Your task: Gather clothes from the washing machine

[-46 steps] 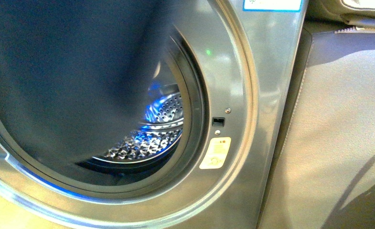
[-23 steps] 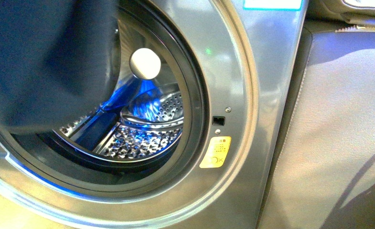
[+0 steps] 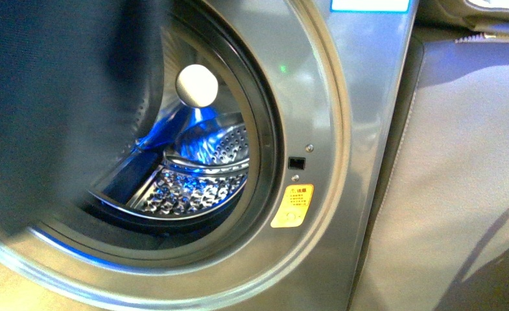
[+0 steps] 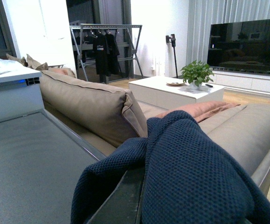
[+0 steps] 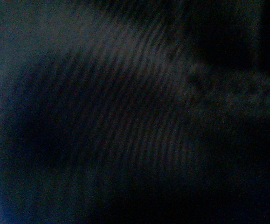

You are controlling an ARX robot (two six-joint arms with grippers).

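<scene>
The clothes (image 3: 50, 110), a dark navy knit, hang in front of the washing machine (image 3: 349, 129). They cover the side of its round opening away from the sticker (image 3: 292, 206). What shows of the drum (image 3: 193, 188) behind them is bare perforated steel. In the left wrist view the cloth drapes over a dark edge, probably the left gripper (image 4: 123, 198), about level with the machine's top. Whether that gripper is clamped on the fabric cannot be told. The right wrist view is dark, and the right gripper shows nowhere. Doing this step well likely means drawing the garment straight out from the machine, high enough that its trailing hem clears the door rim without snagging.
</scene>
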